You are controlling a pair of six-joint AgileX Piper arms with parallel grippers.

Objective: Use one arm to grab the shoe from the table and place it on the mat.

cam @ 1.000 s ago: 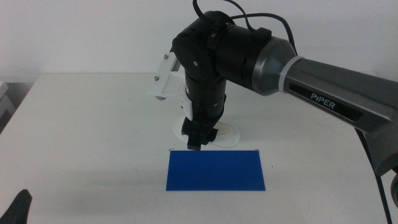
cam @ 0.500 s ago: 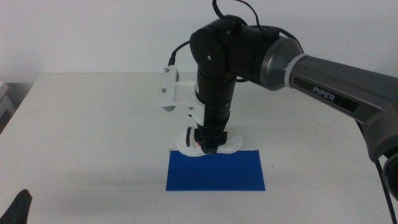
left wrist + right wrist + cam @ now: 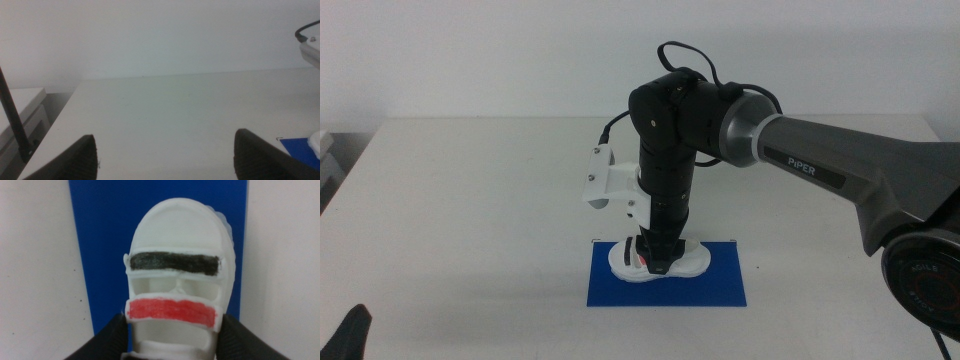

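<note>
White shoe (image 3: 660, 262) on blue mat (image 3: 720, 288) — right gripper (image 3: 656, 262) clamped around it

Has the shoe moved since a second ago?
Yes. The shoe, held by the right gripper, came down over the mat.

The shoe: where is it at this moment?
In the middle view, the shoe sits over the mat's far edge, gripped by the right gripper.
</note>
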